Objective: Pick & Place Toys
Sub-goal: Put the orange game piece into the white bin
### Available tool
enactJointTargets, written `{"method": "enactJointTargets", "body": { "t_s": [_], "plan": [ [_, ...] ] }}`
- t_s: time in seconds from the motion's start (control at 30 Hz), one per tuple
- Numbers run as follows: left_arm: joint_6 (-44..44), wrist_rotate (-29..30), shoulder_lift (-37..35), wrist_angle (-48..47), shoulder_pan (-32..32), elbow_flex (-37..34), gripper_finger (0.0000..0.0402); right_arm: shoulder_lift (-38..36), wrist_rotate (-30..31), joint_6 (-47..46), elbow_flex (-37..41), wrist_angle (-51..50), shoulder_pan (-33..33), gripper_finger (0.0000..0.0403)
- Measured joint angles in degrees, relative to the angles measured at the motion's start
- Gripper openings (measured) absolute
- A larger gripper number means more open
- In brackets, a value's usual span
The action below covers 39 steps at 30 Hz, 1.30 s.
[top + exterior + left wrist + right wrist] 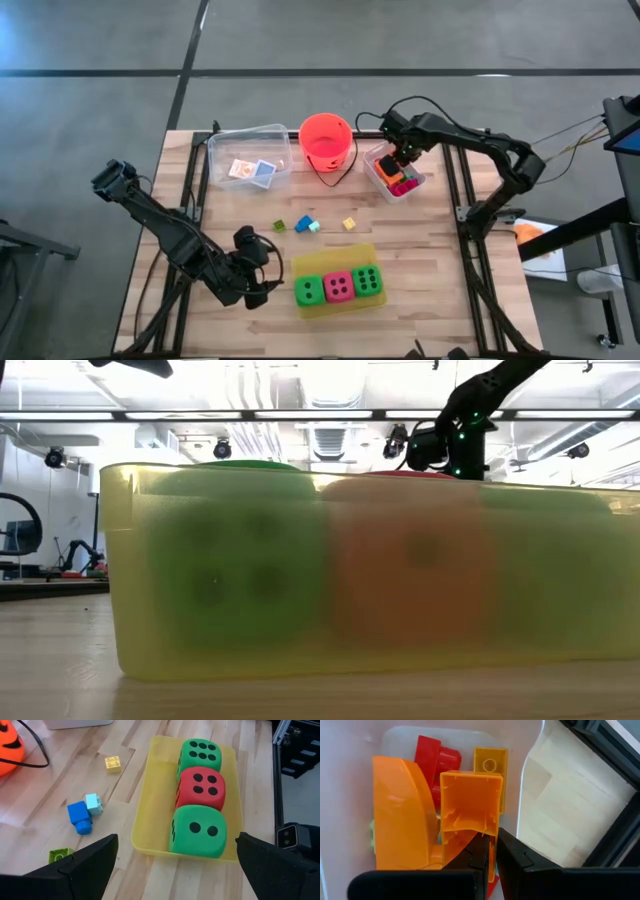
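Nearest the front edge of the wooden table (pixel 420 300), a flat yellow plastic tray (pixel 338 305) holds three foam dice in a touching row: a green foam die showing two black dots (pixel 309 291) on the left, a pink foam die with four dots (pixel 339 286) in the middle, and a second green die with six dots (pixel 367 281) on the right. In the low view the tray's translucent wall (pixel 300 650) fills the frame and the dice show only as blurred shapes behind it. Just to the left of the tray, the left gripper (pixel 258 277) hovers well above the table with its fingers (pixel 90 860) spread wide apart and nothing between them, pointed toward the tray. Farther back, loose on the bare wood, lie a small green plastic brick (pixel 280 226), a blue brick joined to a pale cyan one (pixel 305 224), and a small yellow brick (pixel 349 224). At the far side, a clear plastic bin (pixel 250 155) on the left holds two small cards (pixel 252 170); beside it stands an orange-red bucket (pixel 326 141) with a black handle. To the right of the bucket, a smaller clear plastic tub (pixel 392 172) holds orange, red and yellow plastic pieces (pixel 445 795). The right arm reaches across from the right edge, and the right gripper (pixel 492 852) is down in this tub, fingers nearly together, pinching one wall of a hollow orange plastic block (pixel 470 805).
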State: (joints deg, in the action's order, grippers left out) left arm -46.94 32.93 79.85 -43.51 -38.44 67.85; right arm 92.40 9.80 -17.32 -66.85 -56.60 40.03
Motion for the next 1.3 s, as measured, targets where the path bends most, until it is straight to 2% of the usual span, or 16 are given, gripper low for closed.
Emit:
{"method": "enactJointTargets", "body": {
  "t_s": [1.2, 1.3],
  "plan": [
    [0.13, -0.01, 0.02, -0.07, 0.0, -0.04, 0.0394, 1.2, -3.58, 1.29, 0.55, -1.15, -0.03, 0.002],
    [0.13, -0.01, 0.02, -0.07, 0.0, -0.04, 0.0394, 1.18, -4.02, 2.12, 0.55, -1.62, -0.02, 0.003]
  ]
}}
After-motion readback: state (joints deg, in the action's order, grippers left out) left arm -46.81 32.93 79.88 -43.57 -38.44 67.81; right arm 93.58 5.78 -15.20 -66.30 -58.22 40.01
